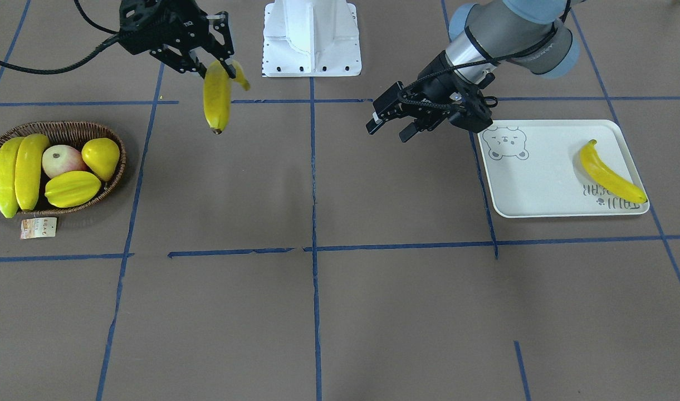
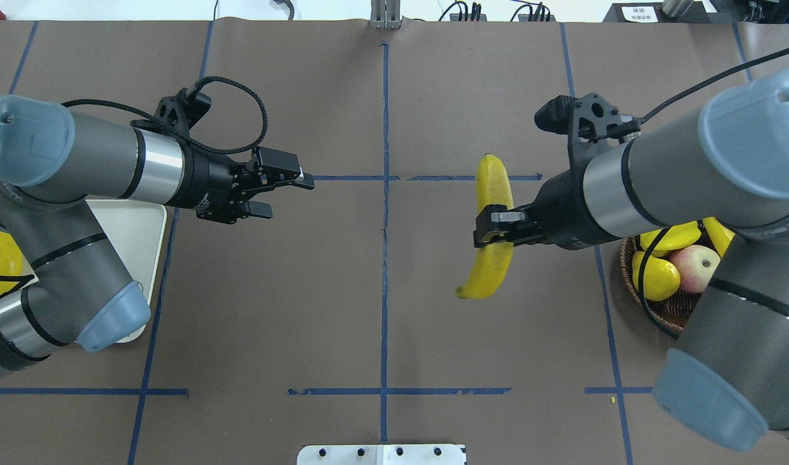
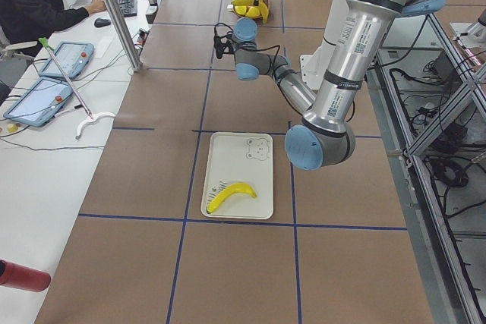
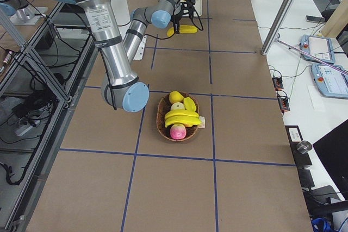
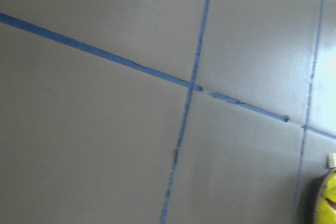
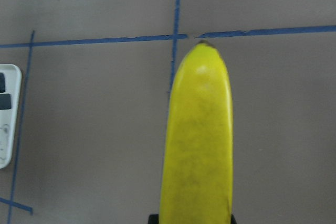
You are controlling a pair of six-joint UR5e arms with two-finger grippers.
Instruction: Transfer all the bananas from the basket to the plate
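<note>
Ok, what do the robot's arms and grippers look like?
The left arm and right arm are grey tubes with silver wrist bands and pale blue joint caps. The left gripper and right gripper are black, two-fingered, with black cables.

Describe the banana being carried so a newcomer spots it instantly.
Start at the wicker basket on the robot's right. Toward the table's middle, the right pincer holds one banana in the air. Unlike the two basket bananas and the plate banana, it rests on nothing.
</note>
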